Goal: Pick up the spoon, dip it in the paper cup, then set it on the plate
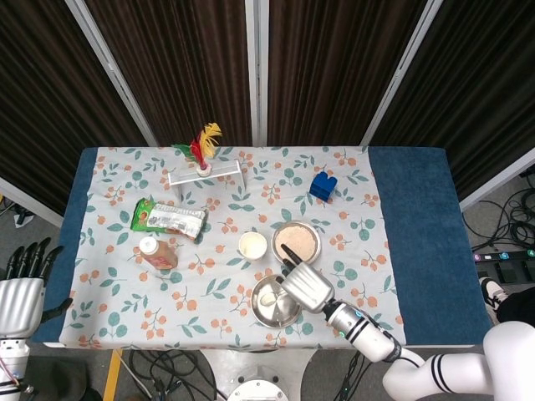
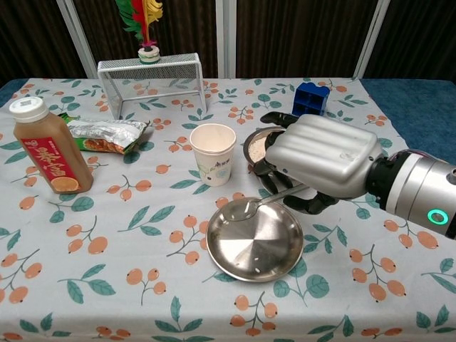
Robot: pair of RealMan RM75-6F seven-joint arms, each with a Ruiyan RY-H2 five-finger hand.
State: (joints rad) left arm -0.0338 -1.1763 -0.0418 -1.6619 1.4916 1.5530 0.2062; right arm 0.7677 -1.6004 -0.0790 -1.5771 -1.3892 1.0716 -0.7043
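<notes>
My right hand (image 2: 320, 164) (image 1: 304, 286) grips the handle of a metal spoon (image 2: 258, 204) and holds it low over the steel plate (image 2: 255, 249). The spoon's bowl (image 1: 267, 296) hangs above the plate's far-left part; whether it touches the plate I cannot tell. The white paper cup (image 2: 212, 153) (image 1: 252, 246) stands upright to the left of and behind the plate. My left hand (image 1: 23, 288) is off the table's left edge with its fingers spread and nothing in it.
A steel bowl of grain (image 1: 296, 241) sits just behind my right hand. A brown bottle (image 2: 44, 146), a snack packet (image 2: 107, 133), a wire rack (image 2: 152, 83) with a feather shuttlecock (image 2: 142, 25) and a blue block (image 2: 311, 98) stand further back.
</notes>
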